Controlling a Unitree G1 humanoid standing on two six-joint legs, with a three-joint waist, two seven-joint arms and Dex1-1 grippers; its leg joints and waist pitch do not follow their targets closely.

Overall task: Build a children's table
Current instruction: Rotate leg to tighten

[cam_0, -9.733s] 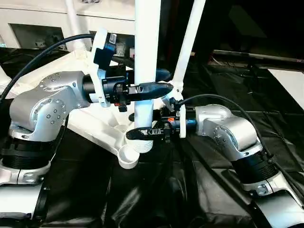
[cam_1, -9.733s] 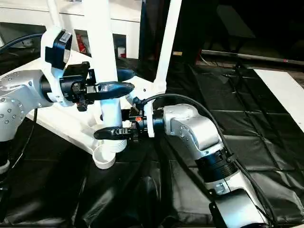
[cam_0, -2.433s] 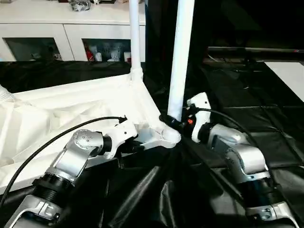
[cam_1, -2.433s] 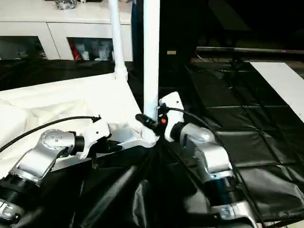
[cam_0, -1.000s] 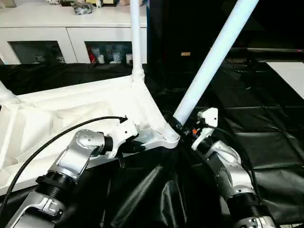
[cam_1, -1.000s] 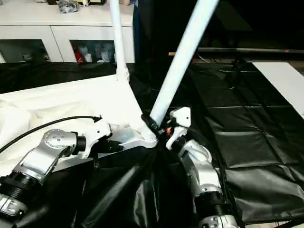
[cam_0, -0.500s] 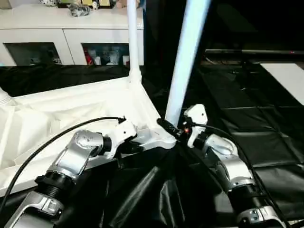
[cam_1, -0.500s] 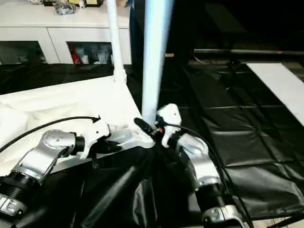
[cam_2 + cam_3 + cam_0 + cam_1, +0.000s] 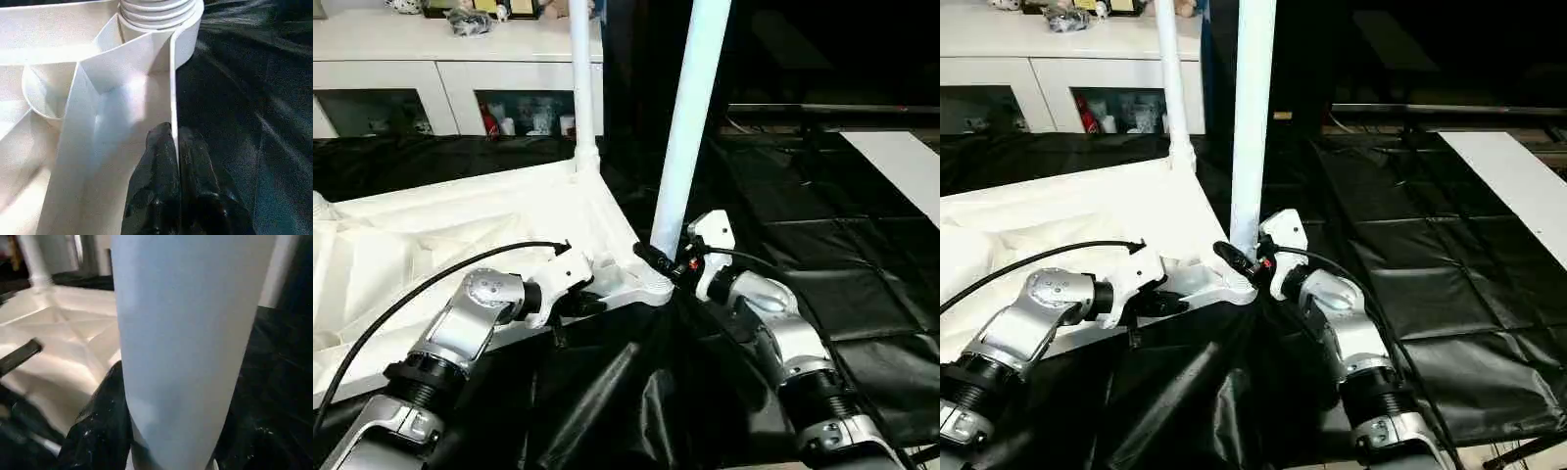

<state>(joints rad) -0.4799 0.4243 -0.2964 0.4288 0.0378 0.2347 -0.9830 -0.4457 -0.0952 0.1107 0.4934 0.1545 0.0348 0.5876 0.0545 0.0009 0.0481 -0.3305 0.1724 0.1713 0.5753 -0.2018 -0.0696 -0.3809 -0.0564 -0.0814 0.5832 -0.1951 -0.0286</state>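
The children's table lies upside down, its white ribbed top (image 9: 431, 235) on the black sheet. One white leg (image 9: 579, 88) stands in the far corner socket. A second leg (image 9: 690, 117) stands nearly upright in the near corner socket (image 9: 651, 284). My right gripper (image 9: 658, 260) is shut around the base of this leg, and its black fingers (image 9: 105, 416) hug the tube (image 9: 190, 333) in the right wrist view. My left gripper (image 9: 582, 302) is shut on the top's thin edge wall (image 9: 172, 88) just left of that socket, the fingers (image 9: 159, 161) pinching it.
A white glass-door cabinet (image 9: 440, 88) stands behind the work. The black sheet (image 9: 842, 245) spreads to the right and hangs in folds at the front. A white panel (image 9: 901, 157) lies at the far right. A black cable (image 9: 411, 294) loops over the left forearm.
The near leg swung from leaning far right to almost upright in its socket, my right gripper turning with it. The left gripper kept its hold on the edge.
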